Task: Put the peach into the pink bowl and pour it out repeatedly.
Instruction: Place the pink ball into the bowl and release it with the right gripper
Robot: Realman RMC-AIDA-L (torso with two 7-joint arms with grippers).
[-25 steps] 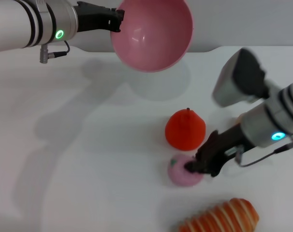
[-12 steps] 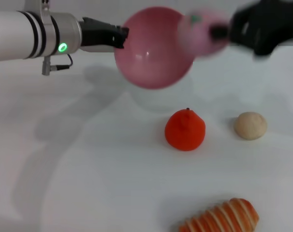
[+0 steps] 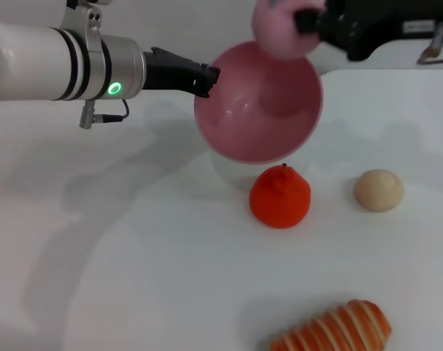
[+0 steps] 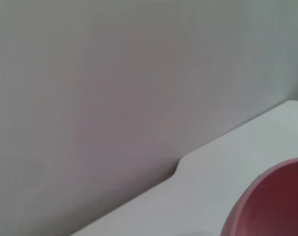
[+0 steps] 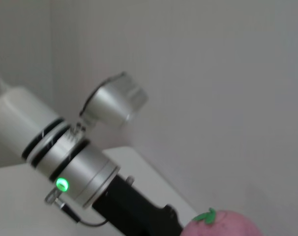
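My left gripper [image 3: 207, 75] is shut on the rim of the pink bowl [image 3: 259, 102] and holds it in the air, tilted with its opening toward me; the bowl's edge also shows in the left wrist view [image 4: 272, 206]. The bowl is empty. My right gripper [image 3: 306, 20] is shut on the pale-pink peach [image 3: 281, 29] and holds it just above the bowl's far rim, at the top of the head view. The peach's top with its green leaf shows in the right wrist view [image 5: 223, 225].
On the white table [image 3: 134, 256] an orange-red pear-shaped fruit [image 3: 280, 196] sits below the bowl, a beige ball [image 3: 379, 190] to its right, and a striped orange bread-like toy [image 3: 335, 329] at the front edge. A grey wall stands behind.
My right gripper lifted the peach off the table and carried it up and left to above the bowl. My left arm moved the bowl right and slightly down. The beige ball became visible.
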